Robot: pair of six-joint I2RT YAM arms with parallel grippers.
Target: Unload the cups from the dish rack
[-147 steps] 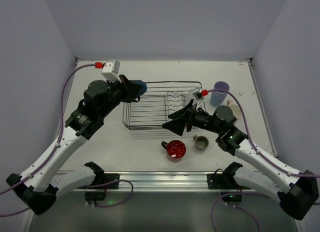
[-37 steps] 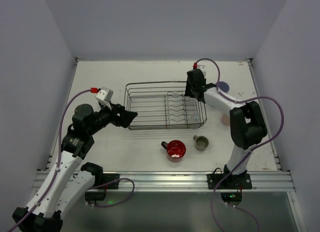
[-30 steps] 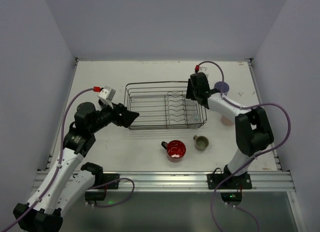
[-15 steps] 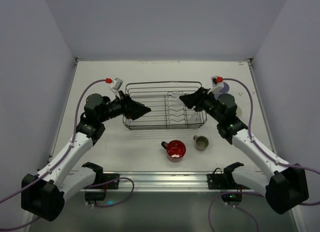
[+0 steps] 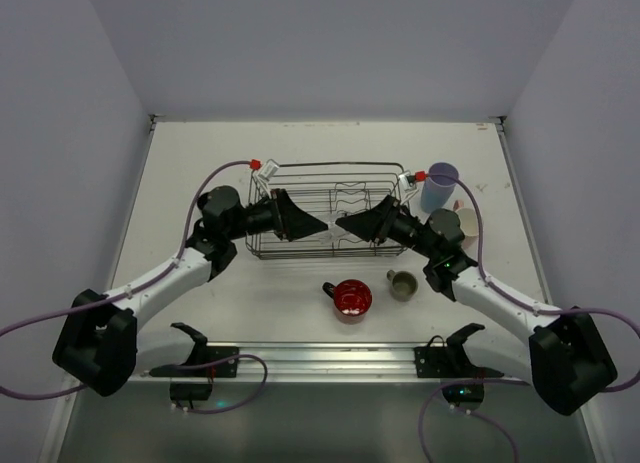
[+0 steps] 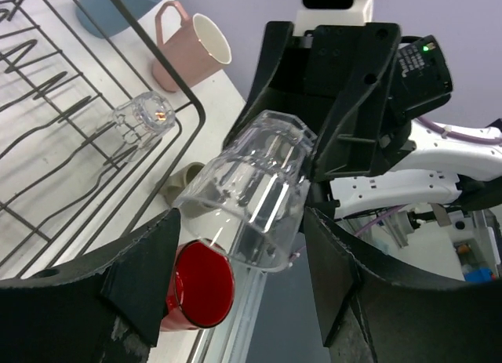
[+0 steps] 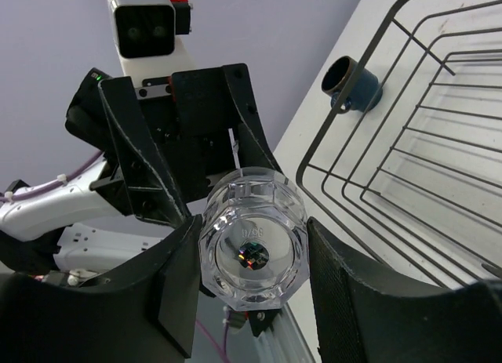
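The left gripper point(image 5: 322, 226) and right gripper point(image 5: 342, 224) meet tip to tip above the dish rack point(image 5: 330, 165), a glass point(image 6: 247, 194) sideways between both pairs of fingers. Under the right gripper, a second glass point(image 6: 147, 112) sits in the rack's near right corner. Nearer the bases, on the table point(image 5: 200, 153), stand a mug point(image 5: 352, 297) and, right of it, a small cup point(image 5: 402, 284). A tumbler point(image 5: 438, 186) stands behind the right gripper, to its right.

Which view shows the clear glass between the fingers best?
Left wrist: the clear glass shows side-on, nearly whole. Right wrist shows only its base, end-on; top external barely shows it between the two arms' fingers.
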